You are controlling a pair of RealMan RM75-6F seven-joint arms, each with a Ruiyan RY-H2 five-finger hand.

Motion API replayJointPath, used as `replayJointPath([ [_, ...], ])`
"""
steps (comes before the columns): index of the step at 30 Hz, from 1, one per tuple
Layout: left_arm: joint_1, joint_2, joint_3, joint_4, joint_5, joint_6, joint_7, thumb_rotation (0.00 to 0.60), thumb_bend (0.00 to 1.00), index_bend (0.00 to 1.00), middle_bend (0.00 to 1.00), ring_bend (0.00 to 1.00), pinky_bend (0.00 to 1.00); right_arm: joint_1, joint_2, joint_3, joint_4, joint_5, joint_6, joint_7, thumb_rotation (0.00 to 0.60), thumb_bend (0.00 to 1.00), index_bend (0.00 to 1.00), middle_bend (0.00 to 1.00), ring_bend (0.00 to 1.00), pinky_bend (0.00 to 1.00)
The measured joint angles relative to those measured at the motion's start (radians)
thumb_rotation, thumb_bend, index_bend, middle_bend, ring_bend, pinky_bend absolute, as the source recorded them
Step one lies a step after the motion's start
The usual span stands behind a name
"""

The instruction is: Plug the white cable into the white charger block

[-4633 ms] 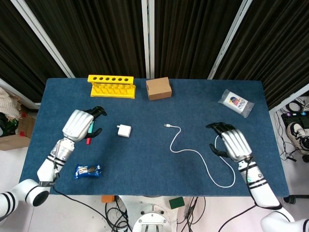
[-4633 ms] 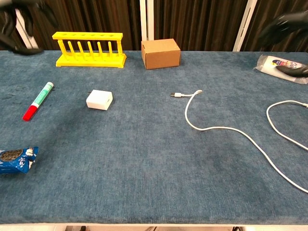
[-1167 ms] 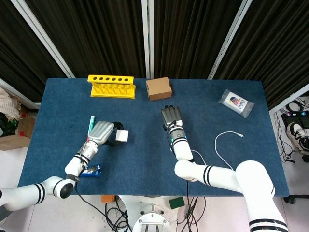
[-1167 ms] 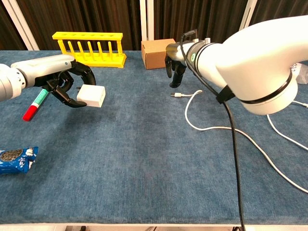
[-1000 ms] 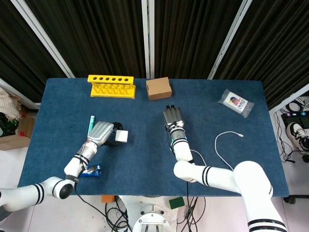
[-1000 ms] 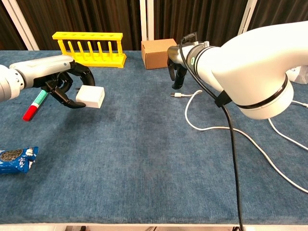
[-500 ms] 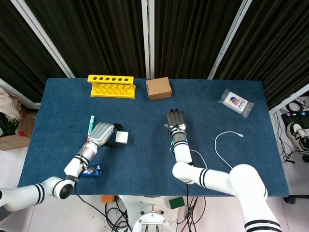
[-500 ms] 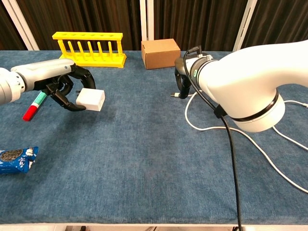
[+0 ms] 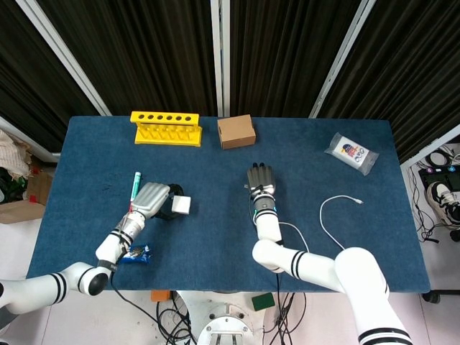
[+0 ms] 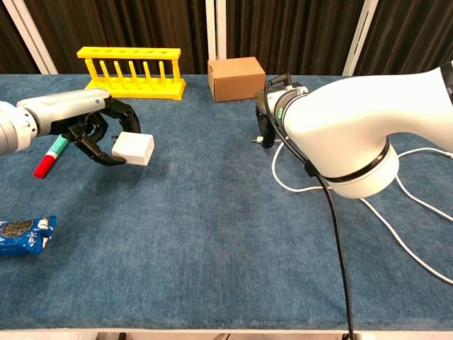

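Our left hand (image 10: 99, 134) holds the small white square charger block (image 10: 133, 148) just above the blue felt worktop (image 10: 212, 248). Our right hand (image 9: 261, 180) is down over the plug end of the thin white cable (image 10: 297, 188), which trails off to the right; whether its fingers have closed on the plug we cannot tell, since our forearm hides them. The likely failure is a loose or skewed pinch: the plug could twist and miss the block's port, or the trailing cable could drag it free.
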Motion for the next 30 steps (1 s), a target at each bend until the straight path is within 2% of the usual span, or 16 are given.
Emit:
replayJointPath([
  [18,0.005,0.002,0.003,0.002,0.002,-0.003,-0.002,0.600,0.22,0.63,0.56,0.75,0.92,-0.012,-0.025,0.025,0.030,-0.024,-0.007,-0.020,0.600,0.40,0.55,0.22,0.17,0.50],
  [28,0.007,0.003,0.001,-0.002,-0.004,-0.002,0.004,0.600,0.22,0.63,0.56,0.75,0.92,-0.016,-0.040,0.040,0.054,-0.039,-0.012,-0.022,0.600,0.49,0.62,0.25,0.18,0.51],
  [30,0.008,0.005,0.002,-0.003,-0.005,-0.002,0.005,0.600,0.22,0.63,0.56,0.75,0.92,-0.016,-0.039,0.040,0.053,-0.046,-0.011,-0.021,0.600,0.54,0.64,0.26,0.18,0.51],
])
